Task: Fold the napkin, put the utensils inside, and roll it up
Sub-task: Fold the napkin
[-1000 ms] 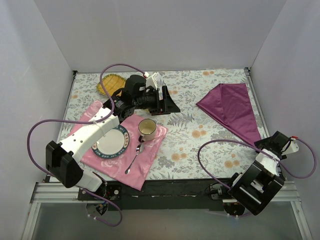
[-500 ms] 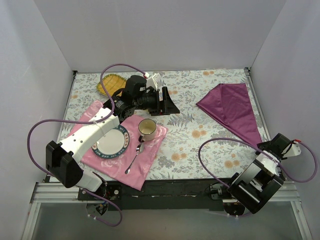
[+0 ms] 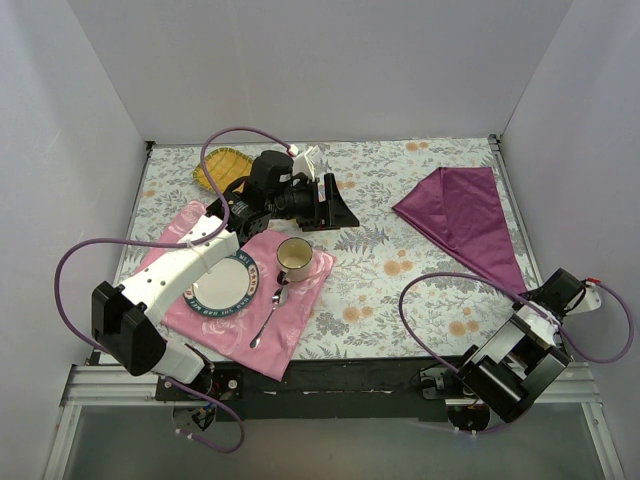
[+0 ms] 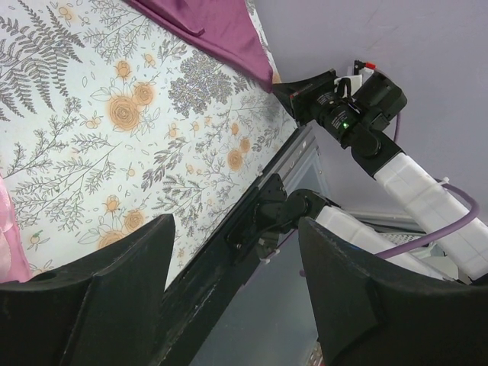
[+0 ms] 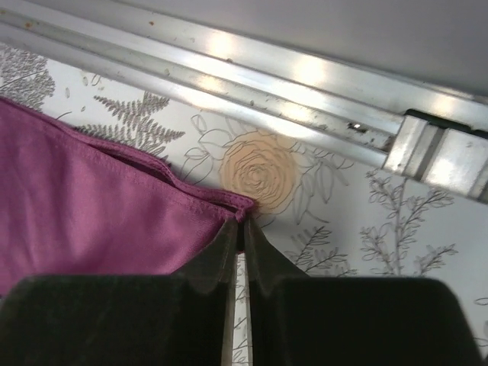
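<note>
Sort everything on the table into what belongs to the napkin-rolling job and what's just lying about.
Job: purple napkin, right claw pinching its corner; spoon.
Lying about: pink placemat, plate, mug, yellow dish.

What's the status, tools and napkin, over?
Left tool open, holding nothing. Right tool shut on the near corner of the shiny dark purple satin napkin, lying flat at far right. Nothing on it.

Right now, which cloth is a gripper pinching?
The shiny dark purple satin napkin, its corner in the right gripper; the lighter pink cloth placemat holds a plate.
</note>
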